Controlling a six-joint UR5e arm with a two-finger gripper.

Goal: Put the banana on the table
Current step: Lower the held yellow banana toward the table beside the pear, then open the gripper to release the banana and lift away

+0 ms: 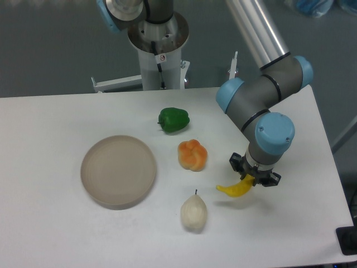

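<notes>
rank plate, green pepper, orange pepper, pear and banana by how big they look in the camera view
1. plate, clearly largest
2. pear, orange pepper, green pepper: too alike to rank
3. banana, partly hidden in the gripper, so unsure

Landmark: plate (118,171), one, round and beige, on the left part of the table (50,234)
Tables: one, white
Bananas: one, the yellow banana (234,189), far right of the plate
Pears: one, the pale cream pear (193,213), right of the plate and nearer the front edge
Orange peppers: one, the orange pepper (192,154), just right of the plate
Green peppers: one, the green pepper (173,119), behind and right of the plate
Robot arms: one, with one gripper (254,176), far right of the plate
</notes>
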